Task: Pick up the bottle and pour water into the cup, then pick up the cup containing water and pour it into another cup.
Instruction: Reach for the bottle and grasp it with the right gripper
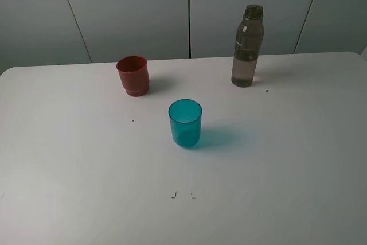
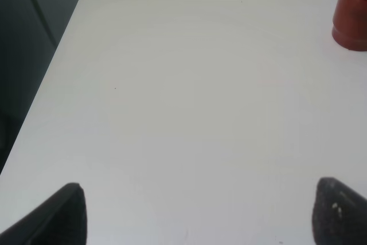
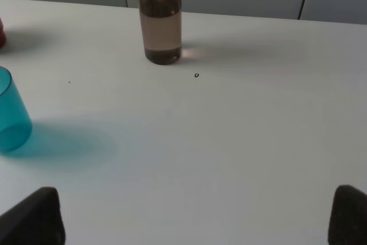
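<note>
A matt white table (image 1: 298, 176) carries three plastic vessels: at 1 o'clock a smoky, translucent bottle (image 1: 246, 47), smooth-walled and faintly glossy; at centre a see-through teal tumbler (image 1: 185, 123), smooth-sided and shiny; at 11 o'clock an opaque red cup (image 1: 133, 75), satin in finish, its base ridged. Behind, wall panels (image 1: 132, 10) look smooth and dull.

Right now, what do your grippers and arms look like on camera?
Only the very ends show. The left gripper has matte black, blunt fingers; one fingertip carries pale specks. The right gripper has similar black rounded tips. No cables or arm links appear in any view.
</note>
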